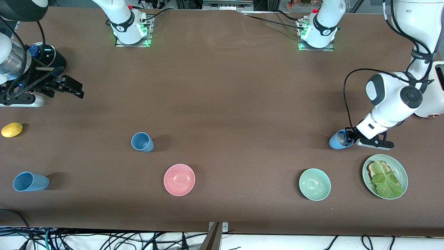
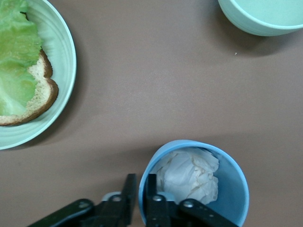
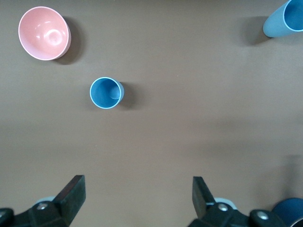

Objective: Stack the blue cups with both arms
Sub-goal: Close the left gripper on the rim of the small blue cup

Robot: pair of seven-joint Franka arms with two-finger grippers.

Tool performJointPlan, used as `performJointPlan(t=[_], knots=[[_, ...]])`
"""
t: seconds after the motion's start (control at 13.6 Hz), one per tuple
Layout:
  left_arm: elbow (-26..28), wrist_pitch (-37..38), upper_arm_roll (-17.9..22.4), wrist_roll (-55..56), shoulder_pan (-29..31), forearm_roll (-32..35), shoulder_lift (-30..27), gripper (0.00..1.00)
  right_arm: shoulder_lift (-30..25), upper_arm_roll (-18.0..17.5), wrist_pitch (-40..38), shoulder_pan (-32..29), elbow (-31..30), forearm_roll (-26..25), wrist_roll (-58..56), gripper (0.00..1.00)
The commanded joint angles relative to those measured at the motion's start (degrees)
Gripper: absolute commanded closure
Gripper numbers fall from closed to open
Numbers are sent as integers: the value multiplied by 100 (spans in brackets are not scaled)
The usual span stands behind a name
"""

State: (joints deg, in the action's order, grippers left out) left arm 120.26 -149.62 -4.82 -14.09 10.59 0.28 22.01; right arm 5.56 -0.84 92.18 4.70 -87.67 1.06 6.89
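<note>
Your left gripper (image 1: 349, 136) is low at the left arm's end of the table, fingers pinched on the rim of a blue cup (image 1: 338, 140) holding crumpled paper (image 2: 189, 175), beside the plate (image 1: 402, 170). Your right gripper (image 1: 67, 88) waits with fingers spread wide. Two more cups stand upright toward the right arm's end: one (image 1: 142, 142) farther from the front camera, one (image 1: 29, 181) nearer

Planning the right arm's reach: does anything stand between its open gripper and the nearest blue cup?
Nothing visible does. The right gripper hangs open near the right arm's end of the table, and only bare table lies between it and the upright blue cup. The pink bowl sits nearer the front camera, off that path.
</note>
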Motion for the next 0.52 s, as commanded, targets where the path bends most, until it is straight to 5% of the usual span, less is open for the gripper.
performJointPlan(t=[0.0,0.44], knots=[[77,-94,-19,-173,40,-55,-47,100,-55,-4,-51,23,-22,-80,85,0],[-133,387,-19,-375,23,-55,-293,100,-55,5,-43,14,-22,-80,85,0]])
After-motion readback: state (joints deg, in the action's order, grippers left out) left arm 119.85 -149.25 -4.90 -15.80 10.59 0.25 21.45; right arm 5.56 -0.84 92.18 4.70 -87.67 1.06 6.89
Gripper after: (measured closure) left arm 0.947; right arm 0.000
